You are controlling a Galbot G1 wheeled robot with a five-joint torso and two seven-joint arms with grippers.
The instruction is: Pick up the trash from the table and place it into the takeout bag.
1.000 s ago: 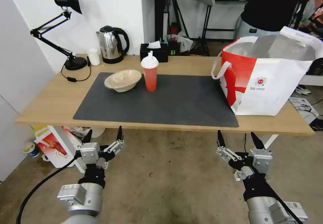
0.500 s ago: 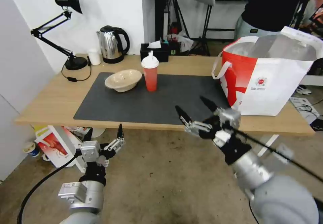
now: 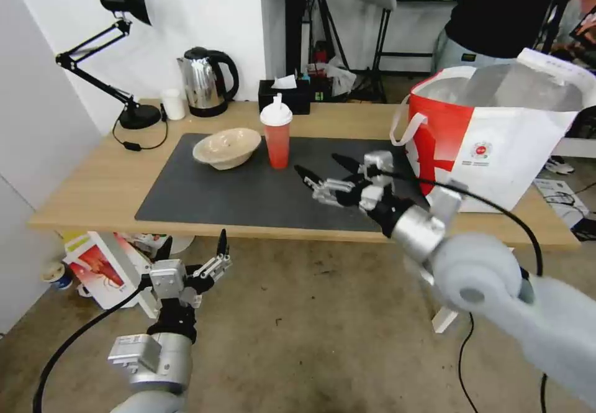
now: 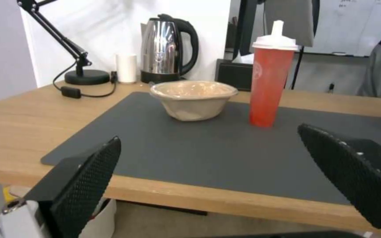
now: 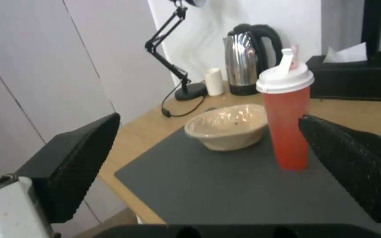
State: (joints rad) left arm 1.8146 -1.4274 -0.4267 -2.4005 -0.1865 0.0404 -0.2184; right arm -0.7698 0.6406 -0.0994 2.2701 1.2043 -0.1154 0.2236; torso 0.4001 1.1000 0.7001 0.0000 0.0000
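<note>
A translucent red drink cup (image 3: 276, 135) with a white domed lid stands upright on the dark grey mat (image 3: 248, 202) of the table (image 3: 93, 183). Just to its left sits a shallow beige bowl (image 3: 226, 147). My right gripper (image 3: 318, 163) hovers open over the mat, a little to the right of the cup, fingertips pointing toward it. The right wrist view shows the cup (image 5: 289, 122) and bowl (image 5: 228, 127) ahead between the spread fingers. My left gripper (image 3: 194, 242) stands open in front of the table's front edge. The takeout bag (image 3: 496, 133) stands open at the table's right end.
Along the back edge stand a black desk lamp (image 3: 124, 3), a steel kettle (image 3: 205, 81), a small white cup (image 3: 174, 104) and a black tissue box (image 3: 284, 96). A smaller red-and-white paper bag (image 3: 102, 267) lies on the floor under the left end.
My right arm has risen from in front of the table's edge and reached forward and left over the mat, toward the red cup. The left arm has stayed put.
</note>
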